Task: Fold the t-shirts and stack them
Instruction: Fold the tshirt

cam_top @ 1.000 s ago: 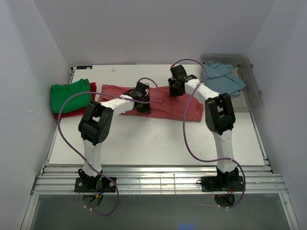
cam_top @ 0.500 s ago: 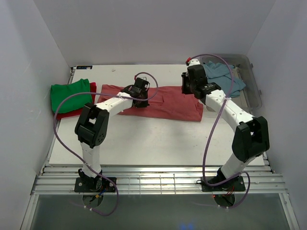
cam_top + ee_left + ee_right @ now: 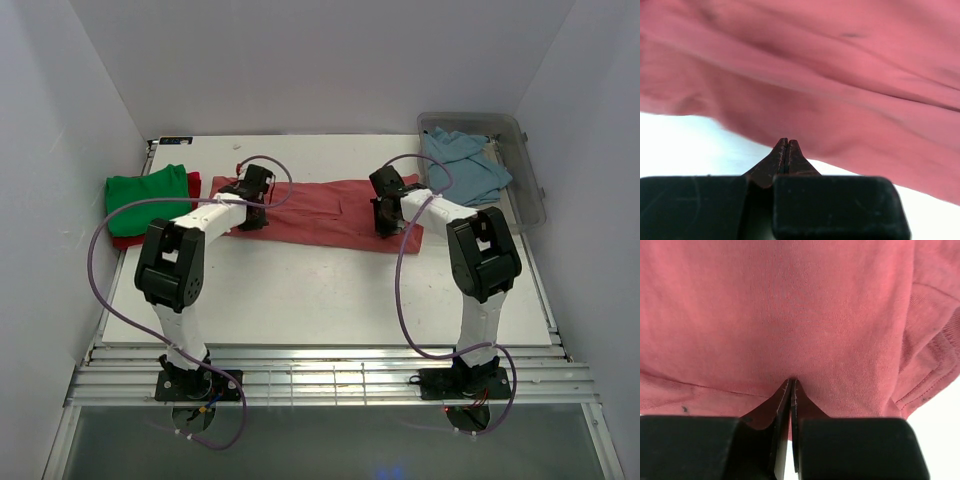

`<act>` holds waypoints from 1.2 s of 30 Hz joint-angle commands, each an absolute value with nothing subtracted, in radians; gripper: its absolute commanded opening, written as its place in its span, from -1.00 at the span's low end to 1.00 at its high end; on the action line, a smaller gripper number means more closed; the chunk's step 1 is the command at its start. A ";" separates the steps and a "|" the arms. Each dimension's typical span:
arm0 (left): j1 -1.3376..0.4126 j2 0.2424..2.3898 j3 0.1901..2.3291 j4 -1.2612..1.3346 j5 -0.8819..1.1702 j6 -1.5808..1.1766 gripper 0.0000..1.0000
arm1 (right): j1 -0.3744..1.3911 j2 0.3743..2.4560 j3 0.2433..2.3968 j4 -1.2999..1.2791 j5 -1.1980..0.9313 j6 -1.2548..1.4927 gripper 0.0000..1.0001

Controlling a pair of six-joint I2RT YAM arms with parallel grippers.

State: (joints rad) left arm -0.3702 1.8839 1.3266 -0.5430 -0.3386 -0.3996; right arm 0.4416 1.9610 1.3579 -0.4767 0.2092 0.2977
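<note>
Tabletop (image 3: 300, 290) holds salmon-pink shirt (image 3: 320, 205), green shirt (image 3: 148, 195), bin (image 3: 528, 175).

clear plastic bin (image 3: 525, 200) at the white table's (image 3: 330, 290) far-right corner — perhaps overhanging.

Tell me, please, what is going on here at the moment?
Both arms are at the salmon-pink t-shirt, folded lengthwise across the table. The left gripper and right gripper are shut at its near edge; whether they pinch cloth is unclear. A green t-shirt lies folded on a red t-shirt, and a light blue t-shirt sits in the clear bin.
</note>
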 commanded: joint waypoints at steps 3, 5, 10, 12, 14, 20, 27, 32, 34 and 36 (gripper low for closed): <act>-0.273 1.858 1.299 -0.565 -0.391 -0.387 -1.00 | 0.443 1.977 1.402 -0.529 0.261 0.333 -0.85; -0.244 1.865 1.308 -0.558 -0.393 -0.380 -1.00 | 0.443 1.990 1.404 -0.538 0.273 0.333 -0.85; -0.224 1.896 1.328 -0.538 -0.397 -0.348 -1.00 | 0.442 2.016 1.401 -0.555 0.288 0.334 -0.85; -0.222 1.908 1.336 -0.535 -0.408 -0.341 -1.00 | 0.440 2.023 1.402 -0.558 0.290 0.336 -0.85; -0.222 1.920 1.333 -0.523 -0.413 -0.330 -1.00 | 0.442 2.036 1.405 -0.563 0.293 0.334 -0.85; -0.213 1.962 1.324 -0.529 -0.449 -0.319 -1.00 | 0.430 2.065 1.423 -0.580 0.299 0.333 -0.84; -0.210 2.020 1.338 -0.636 -0.440 -0.342 -1.00 | 0.400 2.129 1.505 -0.617 0.305 0.314 -0.85; -0.222 2.017 1.283 -0.730 -0.336 -0.382 -1.00 | 0.368 2.203 1.629 -0.656 0.308 0.293 -0.84; -0.241 2.003 1.250 -0.750 -0.319 -0.402 -1.00 | 0.359 2.252 1.712 -0.684 0.304 0.290 -0.85; -0.282 1.990 1.206 -0.762 -0.304 -0.428 -1.00 | 0.354 2.304 1.805 -0.710 0.295 0.290 -0.85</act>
